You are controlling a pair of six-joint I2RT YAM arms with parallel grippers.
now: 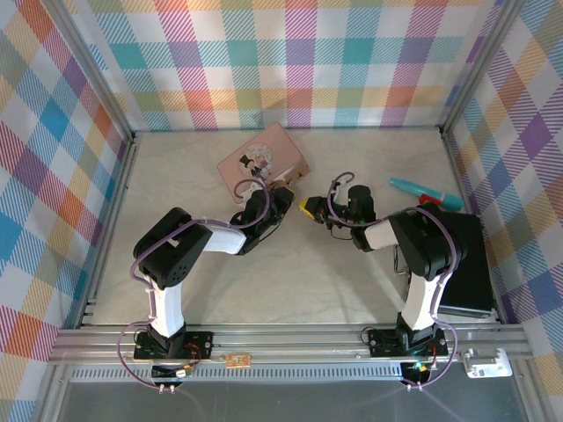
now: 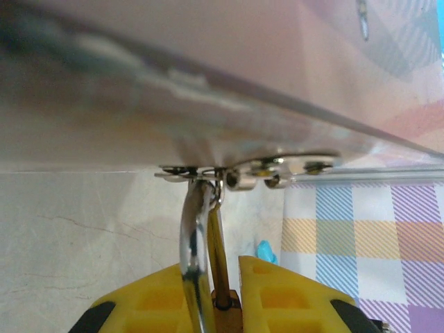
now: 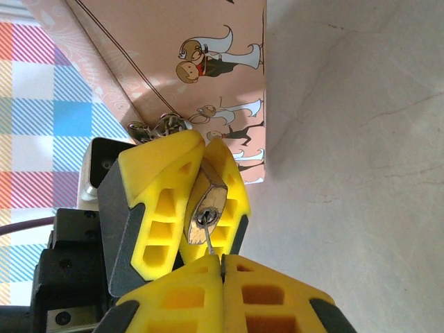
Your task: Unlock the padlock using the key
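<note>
In the right wrist view, the small brass padlock (image 3: 208,198) is clamped between the yellow fingers (image 3: 156,201) of my left gripper (image 3: 203,142), with its keyhole facing my right gripper. My right gripper (image 3: 222,260) is shut on the key (image 3: 210,241), a thin grey sliver whose tip sits in the keyhole. The left wrist view shows the left gripper (image 2: 223,277) shut on the padlock's brass body (image 2: 226,311). The silver shackle (image 2: 193,250) rises from it into the clasp (image 2: 243,175) of the pink tin (image 2: 208,83). From above, the two grippers (image 1: 283,192) (image 1: 310,208) meet tip to tip just in front of the tin (image 1: 264,158).
A teal and red pen-like tool (image 1: 424,192) lies at the right, behind my right arm. A black flat object (image 1: 466,264) lies along the right wall. Checked walls enclose the table on three sides.
</note>
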